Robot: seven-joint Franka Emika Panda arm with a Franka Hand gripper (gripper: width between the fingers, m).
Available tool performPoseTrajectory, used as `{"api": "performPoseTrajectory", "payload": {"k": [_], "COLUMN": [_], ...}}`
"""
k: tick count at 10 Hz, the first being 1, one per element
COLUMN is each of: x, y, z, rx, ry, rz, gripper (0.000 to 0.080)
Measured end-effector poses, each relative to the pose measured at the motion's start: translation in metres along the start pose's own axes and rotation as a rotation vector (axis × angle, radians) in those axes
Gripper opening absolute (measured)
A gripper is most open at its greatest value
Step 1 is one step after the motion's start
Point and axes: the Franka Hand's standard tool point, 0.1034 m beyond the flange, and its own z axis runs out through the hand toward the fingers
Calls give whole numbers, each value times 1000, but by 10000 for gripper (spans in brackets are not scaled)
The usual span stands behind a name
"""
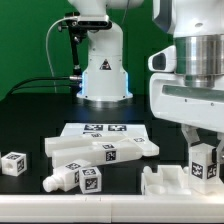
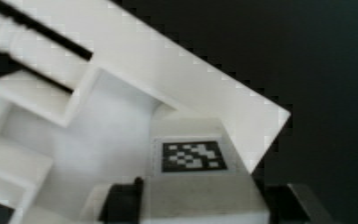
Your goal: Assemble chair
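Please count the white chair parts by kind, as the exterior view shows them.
Small cubes: 2
Bar-like parts: 3, overlapping, so uncertain
Notched panel: 1
Tagged part in the hand: 1
Total: 7

chair parts (image 1: 100, 150): wht matt plastic | table (image 1: 25, 125): blk, matt | robot arm (image 1: 200, 45): glossy wht

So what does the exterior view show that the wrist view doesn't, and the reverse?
Exterior only: the arm's base, the marker board, two loose cubes and the bars lying in the middle of the table.
Wrist only: a close look at a ribbed frame with recessed pockets beside the tagged surface.
Both: the claw and the tagged part at its fingers. Neither view settles whether the fingers are actually clamped on it.
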Motion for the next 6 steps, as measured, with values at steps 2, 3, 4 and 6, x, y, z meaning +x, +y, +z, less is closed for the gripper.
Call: {"api": "performPoseTrajectory", "payload": {"k": [2,3,4,6], "x": [0,1,3,3], "y": [0,0,0,0], "z": [0,0,0,-1], "rx": [0,-1,0,-5], "ry": [0,2,3,15], "rz": [-15,-115,-252,-548], "gripper": [284,393,529,624]}}
